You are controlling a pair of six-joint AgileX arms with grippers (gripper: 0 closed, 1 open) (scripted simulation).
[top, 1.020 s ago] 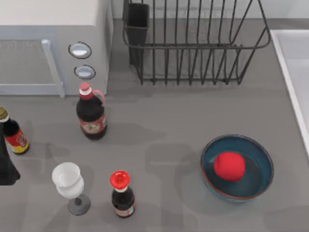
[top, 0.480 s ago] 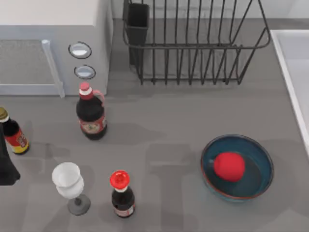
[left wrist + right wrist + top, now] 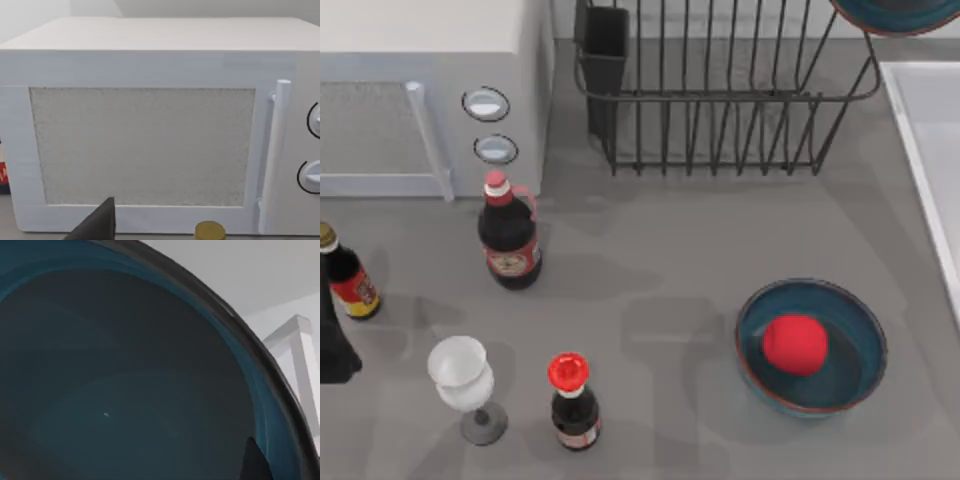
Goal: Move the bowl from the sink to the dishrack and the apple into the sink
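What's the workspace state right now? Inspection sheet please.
Surface: grey table.
Job's things: bowl at top edge above dishrack; apple lies in a second bowl on the table; sink at right edge.
Clutter: microwave, three bottles, wine glass.
Grippers: left arm parked at left edge; right gripper's finger beside the bowl.
Cables: nothing seen.
Surroundings: nothing seen.
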